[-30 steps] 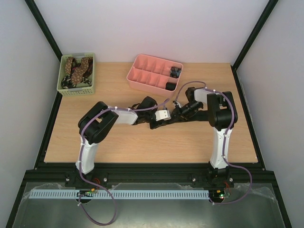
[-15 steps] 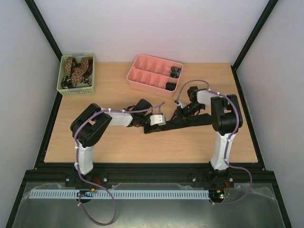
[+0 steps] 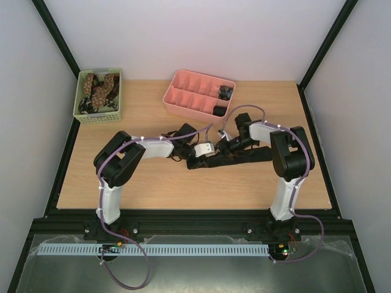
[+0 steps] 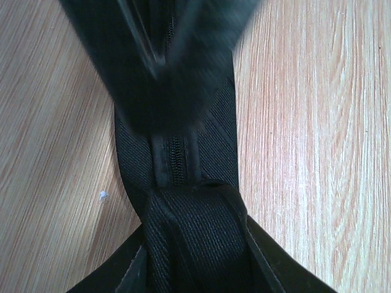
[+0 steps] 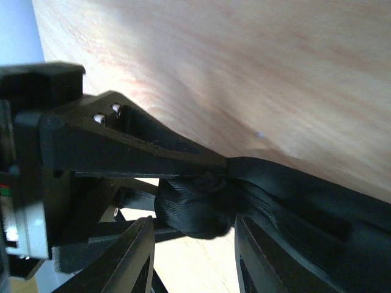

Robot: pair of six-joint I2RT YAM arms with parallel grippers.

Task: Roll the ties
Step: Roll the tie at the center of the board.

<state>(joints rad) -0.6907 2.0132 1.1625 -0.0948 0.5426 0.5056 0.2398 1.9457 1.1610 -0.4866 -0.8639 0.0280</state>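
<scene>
Two robot arms meet over one black tie (image 3: pixel 247 156) on a wooden surface (image 3: pixel 153 183).

Far left of the pink tray (image 3: pixel 183 101), at the back corner, a green basket (image 3: pixel 98 113) holds a heap of brown spotted ties (image 3: pixel 101 86).

Nearer than the tray and slightly to its left, the left arm reaches rightward, and its claw (image 3: pixel 214 152) is low over the black tie. In the left wrist view its fingers (image 4: pixel 153 67) are on both sides of the tie's folded end. Beyond them the tie lies with its back seam facing up, and a fold crosses it.

The black tie lies flat just in front of the tray, stretching rightward from where the claws meet.

The tray has many small compartments. Two on its right side each hold a rolled tie (image 3: pixel 220 110), one at the front and one further back.

In front of the tray's right end, the right claw (image 3: pixel 225 146) faces left and almost touches the left one. In the right wrist view its fingers (image 5: pixel 134 256) are apart, and the left claw's fingers hold the tie's rolled end.
</scene>
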